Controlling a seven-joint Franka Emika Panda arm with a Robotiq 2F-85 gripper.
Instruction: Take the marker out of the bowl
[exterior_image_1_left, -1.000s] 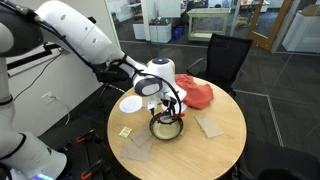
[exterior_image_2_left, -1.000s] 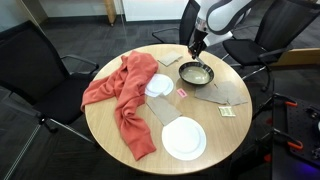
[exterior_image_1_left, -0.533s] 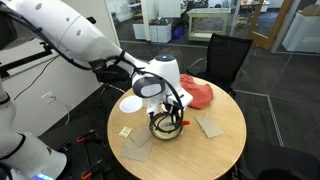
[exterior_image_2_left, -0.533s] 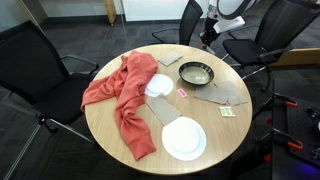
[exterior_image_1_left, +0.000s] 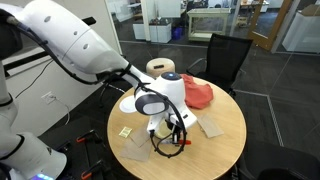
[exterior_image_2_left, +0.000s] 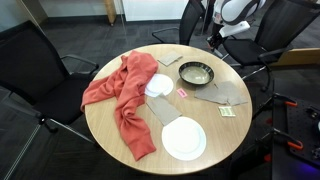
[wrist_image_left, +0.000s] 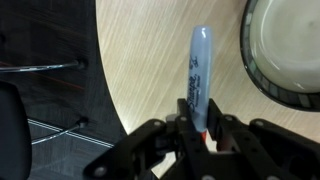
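My gripper (wrist_image_left: 198, 125) is shut on the marker (wrist_image_left: 198, 75), a grey-blue barrelled pen with a red-orange end between the fingers. In the wrist view it hangs over bare table near the rim, with the bowl (wrist_image_left: 252, 62) to its right and apart from it. In an exterior view the bowl (exterior_image_2_left: 196, 73), dark-rimmed and shiny inside, sits empty at the far side of the round table, and the gripper (exterior_image_2_left: 216, 38) is raised beyond it near the table's edge. In an exterior view the arm (exterior_image_1_left: 150, 103) hides most of the bowl.
A big red cloth (exterior_image_2_left: 120, 92) lies across the table's left half. A flat white plate (exterior_image_2_left: 184, 138) sits at the front and another white round piece (exterior_image_2_left: 158, 85) by the cloth. Flat sheets (exterior_image_2_left: 222, 95) lie near the bowl. Office chairs (exterior_image_2_left: 35, 70) ring the table.
The gripper with the marker in it moved level from above the bowl toward the table's edge. The bowl stays in place.
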